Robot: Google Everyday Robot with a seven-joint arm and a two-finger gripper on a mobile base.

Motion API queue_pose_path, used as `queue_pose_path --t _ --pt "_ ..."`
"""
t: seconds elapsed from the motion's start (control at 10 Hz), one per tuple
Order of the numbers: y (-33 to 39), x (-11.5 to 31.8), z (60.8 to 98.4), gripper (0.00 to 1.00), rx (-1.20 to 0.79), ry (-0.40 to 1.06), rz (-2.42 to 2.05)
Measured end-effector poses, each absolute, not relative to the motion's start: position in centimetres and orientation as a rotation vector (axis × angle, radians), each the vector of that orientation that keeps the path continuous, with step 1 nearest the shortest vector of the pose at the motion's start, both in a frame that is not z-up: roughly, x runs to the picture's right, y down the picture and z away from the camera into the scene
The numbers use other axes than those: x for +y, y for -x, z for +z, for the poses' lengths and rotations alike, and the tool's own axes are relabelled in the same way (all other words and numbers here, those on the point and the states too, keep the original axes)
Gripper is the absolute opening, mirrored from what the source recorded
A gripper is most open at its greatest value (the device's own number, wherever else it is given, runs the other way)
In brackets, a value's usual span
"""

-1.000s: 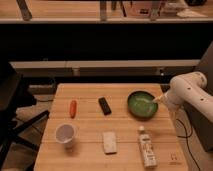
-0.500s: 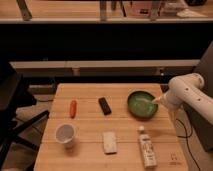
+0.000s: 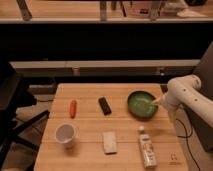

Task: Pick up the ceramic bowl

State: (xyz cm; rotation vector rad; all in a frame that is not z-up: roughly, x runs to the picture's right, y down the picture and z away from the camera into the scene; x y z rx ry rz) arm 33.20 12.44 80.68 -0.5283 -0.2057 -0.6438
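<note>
Currently the reach-and-grasp step is judged to be in hand. The gripper (image 3: 157, 101) is placed at the right rim of the ceramic bowl (image 3: 139, 105), tip over or touching the rim edge; which one cannot be told. The gripper is wide open. The bowl is sat flat on the far right part of the wooden table (image 3: 85, 95), not lifted.

Next move as judged: the rim must be pinched firmly, then a straight lift made. The glaze is glossy, so a slip or tilt is a risk.

Other items:
- black bar-shaped object (image 3: 104, 105) just left of the bowl, apart from it
- orange carrot-like item (image 3: 73, 108) further left
- white paper cup (image 3: 65, 134) near left
- white block (image 3: 109, 141) near centre
- bottle (image 3: 147, 147) laid flat, near side of the bowl

Nothing is seen blocking the lift path. The bottle is closest but is not touching.
</note>
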Motion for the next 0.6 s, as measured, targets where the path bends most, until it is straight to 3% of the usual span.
queue_pose_path --t 0.6 --pt "-33.4 13.8 83.1 0.80 -0.201 0.536 -0.659"
